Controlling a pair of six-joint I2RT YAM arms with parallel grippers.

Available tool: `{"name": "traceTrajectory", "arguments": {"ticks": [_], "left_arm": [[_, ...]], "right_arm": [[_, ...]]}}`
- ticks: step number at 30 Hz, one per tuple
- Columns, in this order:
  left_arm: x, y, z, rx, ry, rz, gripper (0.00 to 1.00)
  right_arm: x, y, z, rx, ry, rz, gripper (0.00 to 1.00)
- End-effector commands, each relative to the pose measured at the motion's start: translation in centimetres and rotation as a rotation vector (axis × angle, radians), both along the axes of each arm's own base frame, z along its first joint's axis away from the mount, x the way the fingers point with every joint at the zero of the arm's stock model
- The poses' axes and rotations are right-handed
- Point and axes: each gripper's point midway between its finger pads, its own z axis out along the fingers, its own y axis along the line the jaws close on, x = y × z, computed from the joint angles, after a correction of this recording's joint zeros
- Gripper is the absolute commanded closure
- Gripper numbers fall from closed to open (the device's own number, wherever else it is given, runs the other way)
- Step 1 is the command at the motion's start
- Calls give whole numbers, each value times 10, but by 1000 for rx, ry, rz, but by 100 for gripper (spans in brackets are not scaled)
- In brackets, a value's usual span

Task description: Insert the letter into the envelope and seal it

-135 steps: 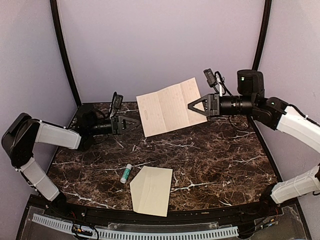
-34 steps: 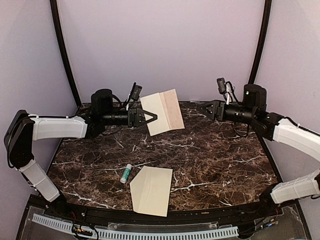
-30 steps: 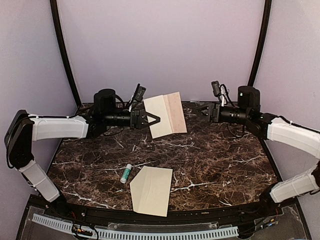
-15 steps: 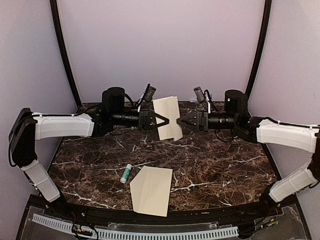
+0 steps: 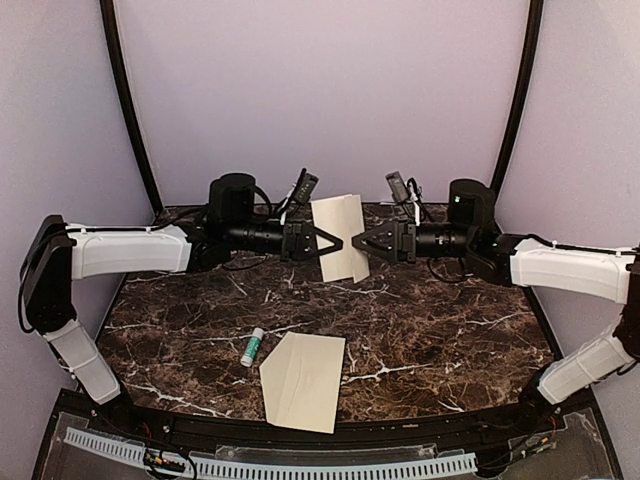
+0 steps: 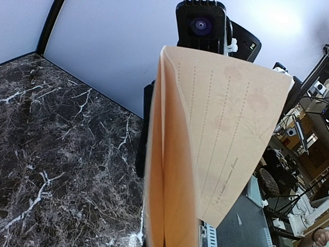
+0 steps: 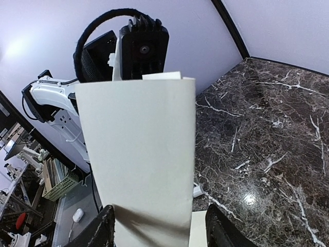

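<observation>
The letter (image 5: 340, 215), seemingly pinched by the left gripper (image 5: 335, 243), is best centred between the right gripper's (image 5: 354, 243) spread fingers (image 7: 103, 229) before closing.

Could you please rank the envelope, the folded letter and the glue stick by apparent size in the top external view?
1. envelope, though it lies nearer the camera, which flatters it.
2. letter, folded.
3. glue stick, clearly smallest.

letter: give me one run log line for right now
letter folded, held in the air | left fingers shut on letter | right fingers open, either side of letter | envelope flat on table, unfilled
</observation>
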Motion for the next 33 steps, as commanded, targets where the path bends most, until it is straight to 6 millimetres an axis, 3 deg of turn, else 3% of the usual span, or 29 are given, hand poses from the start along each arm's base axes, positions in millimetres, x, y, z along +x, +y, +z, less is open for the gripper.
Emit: {"name": "traceTrajectory", "arguments": {"ticks": [1, 6, 13, 23, 27, 33], "left_arm": [[-15, -8, 17, -35, -52, -76, 100], [-22, -8, 21, -45, -59, -106, 100], [-26, -6, 24, -50, -61, -120, 100], [-29, -3, 32, -55, -71, -120, 99], [-29, 2, 34, -39, -89, -91, 88], [-32, 14, 42, -35, -139, -40, 53]], "right_arm": [[-7, 9, 3, 37, -31, 71, 45], [-15, 12, 5, 61, -35, 136, 50], [-30, 12, 4, 100, -24, 220, 80], [-37, 11, 1, 110, -2, 259, 98], [-37, 10, 2, 109, -4, 255, 100], [-42, 6, 6, 118, -15, 256, 100]]}}
